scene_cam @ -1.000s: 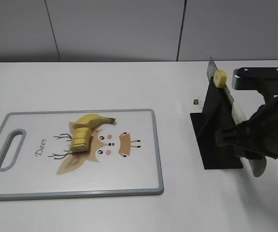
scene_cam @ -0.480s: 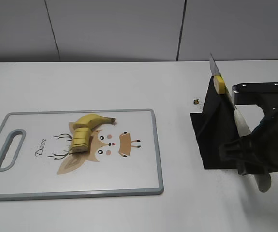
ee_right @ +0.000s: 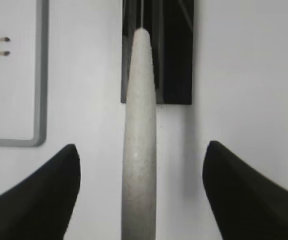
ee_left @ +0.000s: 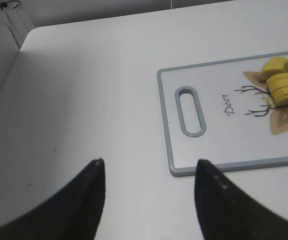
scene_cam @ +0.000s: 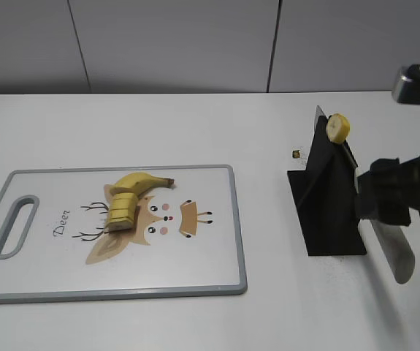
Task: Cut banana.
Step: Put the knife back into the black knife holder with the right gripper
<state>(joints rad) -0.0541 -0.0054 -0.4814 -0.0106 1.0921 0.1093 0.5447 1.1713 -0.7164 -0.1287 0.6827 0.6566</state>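
Note:
The banana point(scene_cam: 132, 191) lies on the white cutting board point(scene_cam: 202, 270), dark stem tip to the right, its lower end cut into several slices point(scene_cam: 121, 212). It also shows in the left wrist view point(ee_left: 280, 79). One cut slice point(scene_cam: 337, 128) sticks to the blade of the knife point(scene_cam: 392, 252), which leans on the black stand point(scene_cam: 330, 201). My right gripper point(scene_cam: 388, 197) is open above the knife's white handle point(ee_right: 139, 145), with its fingers apart on both sides and not touching it. My left gripper point(ee_left: 149, 170) is open and empty over bare table left of the board.
The board's handle slot point(ee_left: 190, 111) is near my left gripper. A small dark crumb point(scene_cam: 296, 153) lies on the table behind the stand. The table's far left corner point(ee_left: 28, 35) shows in the left wrist view.
The right gripper dipped with the knife, then rose and drew back. The knife now leans on the stand with its handle low, and the slice on the blade has shifted slightly.

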